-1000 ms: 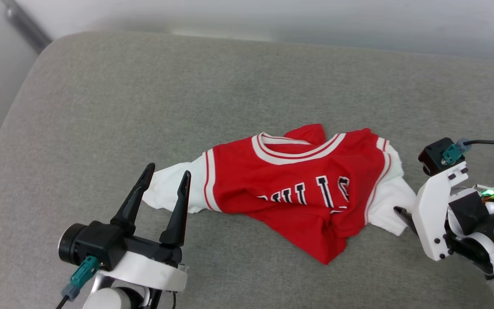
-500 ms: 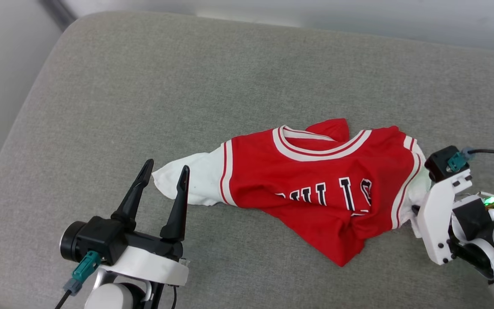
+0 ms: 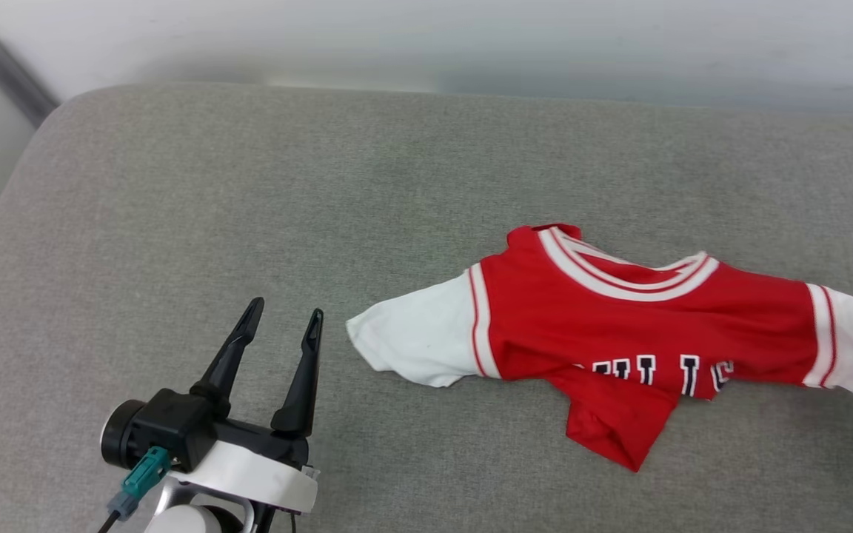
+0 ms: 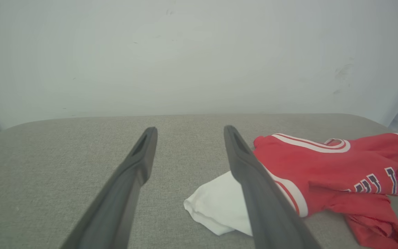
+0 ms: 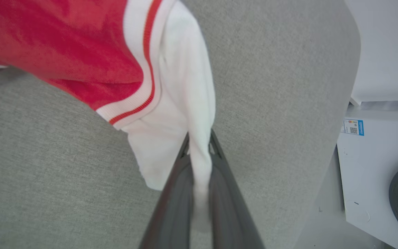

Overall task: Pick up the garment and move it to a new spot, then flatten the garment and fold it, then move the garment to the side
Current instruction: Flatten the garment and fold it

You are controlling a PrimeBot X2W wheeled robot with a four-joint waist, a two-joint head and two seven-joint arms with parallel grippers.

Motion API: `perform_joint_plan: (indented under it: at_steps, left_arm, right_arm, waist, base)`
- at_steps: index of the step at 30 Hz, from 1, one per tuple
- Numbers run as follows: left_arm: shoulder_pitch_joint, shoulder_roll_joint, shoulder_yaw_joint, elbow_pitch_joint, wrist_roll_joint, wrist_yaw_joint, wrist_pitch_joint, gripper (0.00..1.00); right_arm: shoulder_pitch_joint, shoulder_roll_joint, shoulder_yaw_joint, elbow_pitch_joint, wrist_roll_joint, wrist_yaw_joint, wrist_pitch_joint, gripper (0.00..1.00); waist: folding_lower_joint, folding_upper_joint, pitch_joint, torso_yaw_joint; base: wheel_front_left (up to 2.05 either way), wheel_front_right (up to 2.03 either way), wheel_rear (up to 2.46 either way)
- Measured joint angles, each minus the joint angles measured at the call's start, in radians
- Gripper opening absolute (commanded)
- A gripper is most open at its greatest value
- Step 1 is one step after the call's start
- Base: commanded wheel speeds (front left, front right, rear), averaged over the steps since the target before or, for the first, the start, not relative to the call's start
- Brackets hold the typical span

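Observation:
The garment (image 3: 619, 333), a red jersey with white sleeves, striped collar and dark letters, lies stretched across the grey cushion (image 3: 249, 207). My right gripper (image 5: 199, 140) is shut on the garment's (image 5: 81, 45) right white sleeve, which is pinched between its two dark fingers and pulled taut above the cushion. At the lower left of the head view my left gripper (image 3: 282, 318) stands open with nothing in it, a little left of the other white sleeve. In the left wrist view the garment (image 4: 323, 173) lies just right of the left gripper's (image 4: 188, 133) fingers.
The grey cushion has rounded corners; a pale wall (image 3: 471, 37) runs behind it. In the right wrist view the cushion's edge (image 5: 344, 103) drops off beside a white appliance (image 5: 382, 166) with a label.
My right gripper has shut on the right sleeve and pulled the garment rightward, stretching it out. The head view has shifted. My left gripper stays open.

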Motion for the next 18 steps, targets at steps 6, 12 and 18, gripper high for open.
perform_joint_plan:
  at_steps: [6, 12, 18]
  left_arm:
    - [0.004, 0.013, -0.001, 0.002, -0.001, -0.001, 0.0, 1.0]
    - [0.004, 0.022, 0.003, 0.014, -0.005, -0.002, 0.0, 1.0]
    - [0.004, 0.027, 0.016, 0.029, -0.04, -0.002, 0.0, 1.0]
  right_arm:
    - [0.066, 0.01, -0.09, 0.083, -0.033, 0.0, -0.034, 0.0]
    - [0.073, 0.081, -0.128, 0.168, -0.075, 0.0, -0.153, 1.0]
    - [0.031, 0.146, -0.159, 0.134, -0.12, 0.0, -0.328, 1.0]
  waist:
    - [0.0, 0.0, 0.0, -0.023]
    - [0.0, 0.0, -0.007, -0.042]
    - [0.0, 0.0, -0.035, -0.077]
  base:
    - [0.0, 0.0, 0.0]
    - [0.0, 0.0, 0.0]
    - [0.0, 0.0, 0.0]
